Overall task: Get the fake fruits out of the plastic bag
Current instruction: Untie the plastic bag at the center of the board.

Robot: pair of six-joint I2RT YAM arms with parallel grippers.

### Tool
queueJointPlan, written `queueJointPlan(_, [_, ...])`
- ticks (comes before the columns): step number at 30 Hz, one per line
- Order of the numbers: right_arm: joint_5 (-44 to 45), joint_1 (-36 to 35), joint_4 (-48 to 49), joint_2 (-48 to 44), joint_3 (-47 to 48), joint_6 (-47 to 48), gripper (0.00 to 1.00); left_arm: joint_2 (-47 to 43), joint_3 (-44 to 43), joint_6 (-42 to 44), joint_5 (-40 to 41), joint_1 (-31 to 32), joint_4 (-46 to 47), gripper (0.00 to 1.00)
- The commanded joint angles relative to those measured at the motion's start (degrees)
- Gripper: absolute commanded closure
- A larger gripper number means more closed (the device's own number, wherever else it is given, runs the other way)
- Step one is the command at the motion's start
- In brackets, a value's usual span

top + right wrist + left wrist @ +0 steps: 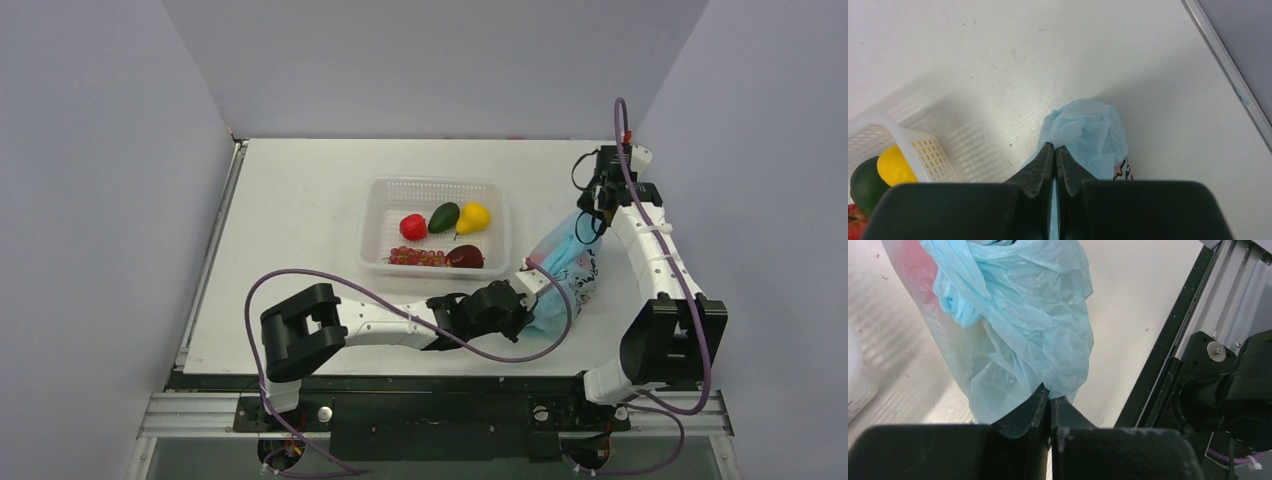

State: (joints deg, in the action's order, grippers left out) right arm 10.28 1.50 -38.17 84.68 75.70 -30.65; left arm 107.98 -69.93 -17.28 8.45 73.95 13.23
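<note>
The light blue plastic bag (568,268) is held stretched above the table right of the basket. My left gripper (530,286) is shut on its near end; in the left wrist view the closed fingertips (1050,393) pinch a fold of the bag (1018,315). My right gripper (591,222) is shut on the far end; in the right wrist view its tips (1054,148) pinch the bag (1090,127). A reddish shape (918,265) shows through the plastic. The fake fruits are in the basket.
A white perforated basket (435,182) stands mid-table and holds a small red fruit (413,227), a dark green avocado (443,217), a yellow pear (472,217), a grape bunch (418,257) and a dark red-purple fruit (465,257). The black rail (1168,340) runs along the table's near edge.
</note>
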Motion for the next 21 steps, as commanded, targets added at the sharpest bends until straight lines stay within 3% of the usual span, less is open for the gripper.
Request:
queueJointPlan(1, [-0.22, 0.51, 6.32, 1.65, 3.81, 4.79, 1.0, -3.48, 1.11, -3.1, -1.77, 1.1, 1.82, 1.0])
queueJointPlan(7, [-5.16, 0.14, 4.11, 0.54, 3.5, 6.18, 1.0, -3.44, -0.36, -6.83, 0.46, 1.02, -0.79, 0.97])
queueJointPlan(10, [-5.3, -0.07, 2.4, -2.23, 2.69, 6.46, 0.9, -4.47, -1.19, -7.36, 2.13, 1.02, -2.11, 0.81])
queueJointPlan(13, [-4.71, -0.44, 0.63, -5.05, 1.88, 7.32, 0.8, -6.73, -1.03, -7.78, 4.28, 0.99, -2.87, 0.72])
queueJointPlan(14, [-4.3, -0.53, 0.0, -6.86, 1.24, 7.47, 0.75, -7.26, -0.97, -8.06, 5.44, 1.01, -3.55, 0.64])
queueJointPlan(21, [-2.78, -3.36, -2.38, -16.93, -2.86, 6.76, 0.49, -12.56, -2.02, -5.85, 9.59, 0.71, -7.6, 0.55])
